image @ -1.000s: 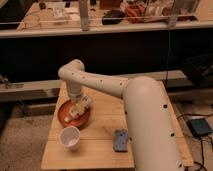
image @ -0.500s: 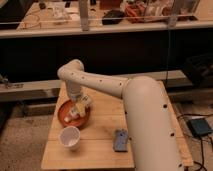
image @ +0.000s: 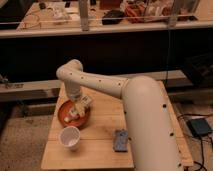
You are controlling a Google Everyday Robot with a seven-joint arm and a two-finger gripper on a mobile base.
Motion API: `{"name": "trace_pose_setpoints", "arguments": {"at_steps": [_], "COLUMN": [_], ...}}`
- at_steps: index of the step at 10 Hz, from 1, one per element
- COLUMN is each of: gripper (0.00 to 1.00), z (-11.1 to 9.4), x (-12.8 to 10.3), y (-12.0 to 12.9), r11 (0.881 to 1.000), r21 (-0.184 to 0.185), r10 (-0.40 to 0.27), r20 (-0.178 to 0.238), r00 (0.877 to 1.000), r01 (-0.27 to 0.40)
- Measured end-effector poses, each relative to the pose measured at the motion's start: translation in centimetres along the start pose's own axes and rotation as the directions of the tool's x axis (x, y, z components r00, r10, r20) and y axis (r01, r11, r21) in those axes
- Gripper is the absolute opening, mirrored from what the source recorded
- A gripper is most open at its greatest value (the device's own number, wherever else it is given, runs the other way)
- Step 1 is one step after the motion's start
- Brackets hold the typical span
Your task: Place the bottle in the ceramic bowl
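Observation:
The orange-red ceramic bowl [image: 62,115] sits on the left part of the wooden table [image: 100,152]. My gripper [image: 75,112] reaches down from the arm over the bowl's right half. The pale cream-yellow bottle [image: 85,102] is right at the gripper, tilted, over the bowl's right rim. I cannot tell whether the bottle rests on the bowl or hangs just above it.
A white cup [image: 70,136] stands just in front of the bowl. A blue-grey flat rectangular object [image: 120,140] lies at the table's front middle. My own arm covers the table's right side. Another light wooden table with clutter runs behind the table.

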Motion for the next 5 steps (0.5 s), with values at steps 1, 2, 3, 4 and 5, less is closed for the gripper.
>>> {"name": "trace_pose_setpoints", "arguments": {"at_steps": [1,2,3,4,5], "gripper": [0.8,0.8,0.8,0.8,0.8], "z": [0.01,0.01,0.01,-0.02,-0.05], "x": [0.13,0.23,0.32,0.3,0.28], "y": [0.0,0.0,0.01,0.01,0.01], "r11": [1.0,1.0,1.0,1.0,1.0], "r21": [0.001,0.002,0.002,0.002,0.002], "r10": [-0.003,-0.005,-0.007,-0.007,-0.006], "r20": [0.001,0.002,0.002,0.003,0.003], "r00": [1.0,1.0,1.0,1.0,1.0], "r01": [0.003,0.005,0.007,0.007,0.006]}}
